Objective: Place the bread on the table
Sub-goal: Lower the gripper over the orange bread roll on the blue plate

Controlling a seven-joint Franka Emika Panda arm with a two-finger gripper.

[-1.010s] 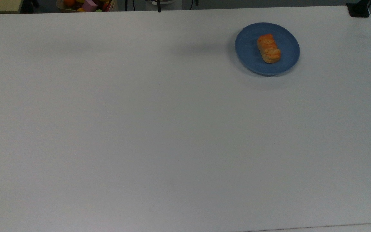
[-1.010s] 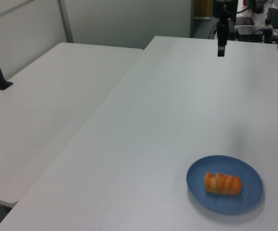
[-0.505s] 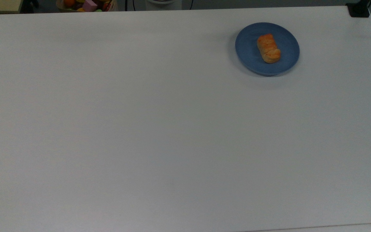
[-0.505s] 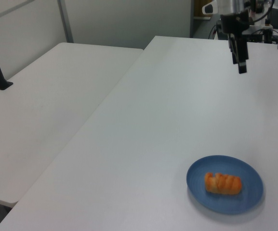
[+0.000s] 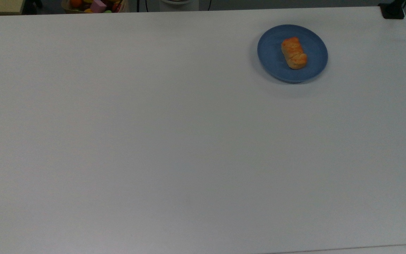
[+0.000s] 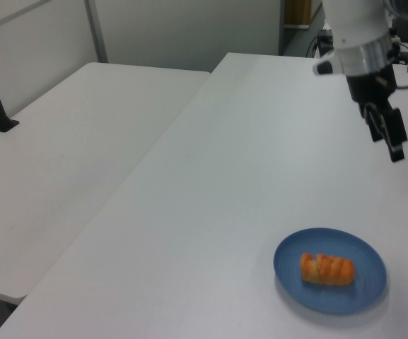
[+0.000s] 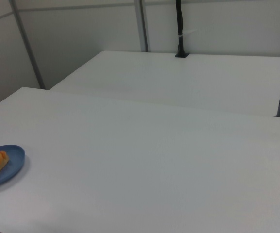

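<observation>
One bread [image 5: 294, 53] lies on a blue plate [image 5: 272, 60] at the far right of the white tabletop [image 5: 174, 141] in the top view, its long axis running near to far and tilted slightly. In the left view the gripper [image 6: 394, 141] hangs above the tabletop, well apart from the plate, holding nothing; its fingers are parted.

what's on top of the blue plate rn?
Just the bread, lying on its side at the blue plate's centre in the top view. The patch of plate beneath it is covered. The claw hangs well above.
</observation>
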